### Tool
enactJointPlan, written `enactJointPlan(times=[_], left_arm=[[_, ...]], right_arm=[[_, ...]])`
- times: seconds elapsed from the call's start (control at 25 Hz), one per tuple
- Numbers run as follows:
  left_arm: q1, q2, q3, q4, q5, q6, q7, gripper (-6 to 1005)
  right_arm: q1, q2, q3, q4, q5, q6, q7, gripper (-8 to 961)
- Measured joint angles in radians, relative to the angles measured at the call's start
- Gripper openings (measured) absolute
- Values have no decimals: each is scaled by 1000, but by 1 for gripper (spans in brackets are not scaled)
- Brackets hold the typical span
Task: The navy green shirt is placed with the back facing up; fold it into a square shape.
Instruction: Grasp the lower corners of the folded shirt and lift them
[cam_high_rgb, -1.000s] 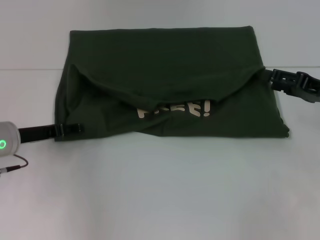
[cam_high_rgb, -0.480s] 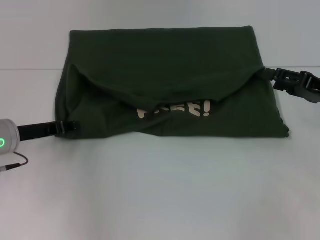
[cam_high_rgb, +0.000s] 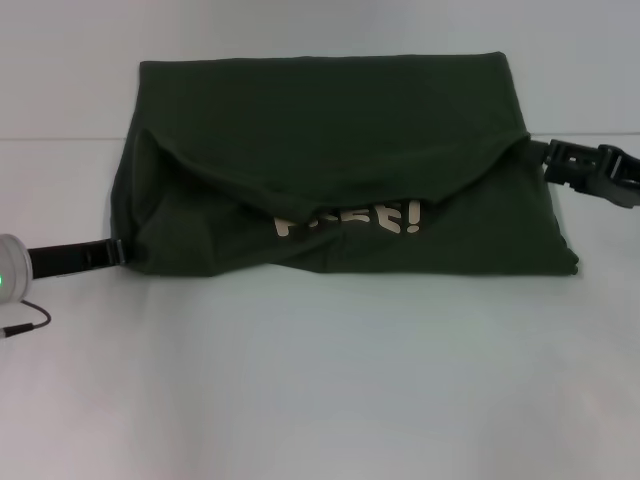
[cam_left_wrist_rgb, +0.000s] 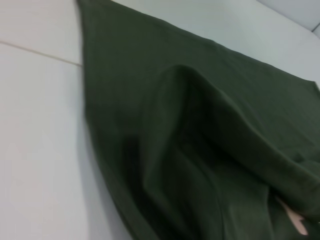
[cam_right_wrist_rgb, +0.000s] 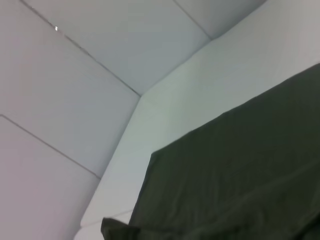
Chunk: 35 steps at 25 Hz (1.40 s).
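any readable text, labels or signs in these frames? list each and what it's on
"...FREE!" in cream block letters on the navy green shirt, head view: only the lower parts of the letters and the exclamation mark show below the folded-over flap, so the reading is partial.
Left wrist view: a cream scrap of that print at the picture's edge, unreadable.
Right wrist view: no text.

Dark olive green all over the navy green shirt (cam_high_rgb: 330, 130), plain on the folded-over flap. Cream block lettering (cam_high_rgb: 350, 220) peeking beneath, half hidden, perhaps "FREE!". Pale white table (cam_high_rgb: 320, 380). Black on both grippers, left gripper (cam_high_rgb: 118, 252), right gripper (cam_high_rgb: 548, 155).
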<state>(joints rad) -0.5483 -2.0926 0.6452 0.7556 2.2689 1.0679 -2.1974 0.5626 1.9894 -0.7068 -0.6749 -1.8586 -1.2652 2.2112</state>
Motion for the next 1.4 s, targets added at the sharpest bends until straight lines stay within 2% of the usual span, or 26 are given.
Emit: enactJointPlan(times=[0.12,0.16,0.2,0.24,0.32,0.4,0.52,0.64,0.8,1.04,1.4], left_arm=[[-16,25,-30,0,0,65,-25,27],[-27,37,-50,-2,0,95,-40,27],[-27,37,-50,-2,0,95,-40,27],[-43,54,-77,-3,6,128,-67,26],[-62,70,-90,-2,29,145,-122,26],[-71,75,-91,-2,48,141,-153,26],[-89,82,-90,-7,62,135,-180,27],[-94,79,-90,-7,60,129,-184,27],[-94,76,-88,-7,57,126,-194,27],[-90,75,-91,-7,55,125,-196,26],[-89,69,-90,-7,55,110,-196,27]], right_arm=[[7,-21,-2,-2,-56,-41,24,730],[14,-33,-3,-6,-91,-56,45,730],[20,-43,-3,-9,-122,-68,65,730],[29,-58,-3,-11,-164,-81,90,730],[49,-85,-3,-13,-231,-84,137,730],[74,-109,-3,-14,-311,-70,186,730],[116,-125,-4,-13,-423,-36,237,731],[164,-113,-11,-2,-523,3,256,731],[219,-82,-21,46,-629,74,266,727],[245,-50,-50,105,-672,173,267,721],[231,-35,-66,106,-674,210,269,713]])
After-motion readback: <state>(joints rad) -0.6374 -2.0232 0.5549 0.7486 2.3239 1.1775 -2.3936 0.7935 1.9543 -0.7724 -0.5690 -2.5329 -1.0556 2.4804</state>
